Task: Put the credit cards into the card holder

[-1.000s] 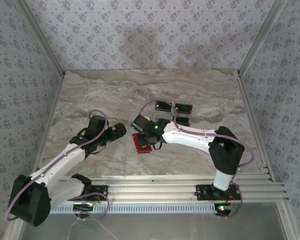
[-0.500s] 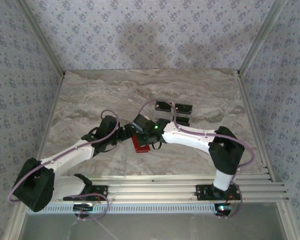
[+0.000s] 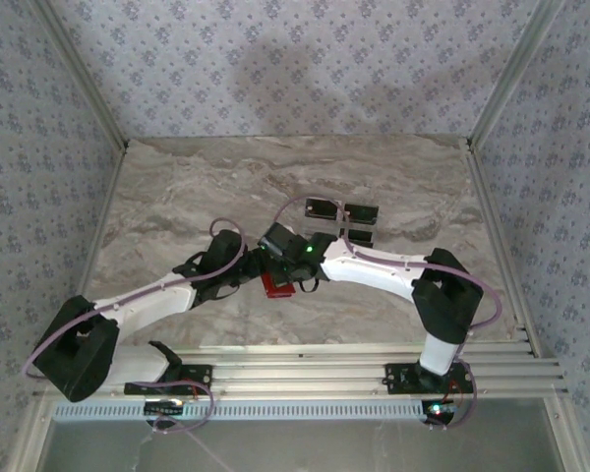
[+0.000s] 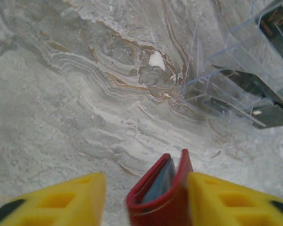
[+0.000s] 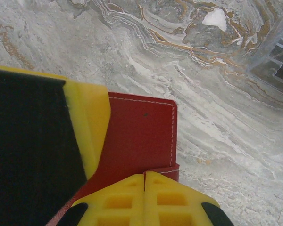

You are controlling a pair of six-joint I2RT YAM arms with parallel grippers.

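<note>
Card holder (image 3: 274, 284), red and stitched along its edges, was found near the middle of the table (image 3: 177, 187), between the two grippers and beside the clear stand (image 4: 226, 89) that carried the credit cards (image 3: 360, 212). The right gripper (image 5: 144, 197) had its jaws pressed together, and by the wrist view they appeared to pinch one thin leaf of the holder near its small tab. The left gripper (image 4: 146, 200) had its jaws partly apart and straddling the holder's folded edge, one yellow finger (image 4: 226, 200) touching the red cover and the other standing clear of it. The holder gaped slightly, showing a grey-blue lining. In my judgement it is light, soft and pliable; it would buckle or fold shut under a careless squeeze, so each leaf is best taken near its outer edge and the mouth kept spread. The cards look thin, stiff and glossy, likely slippery, and are best gripped across their flat faces. No brand or lettering could be read; a pale mark on one card was too small to make out.
</note>
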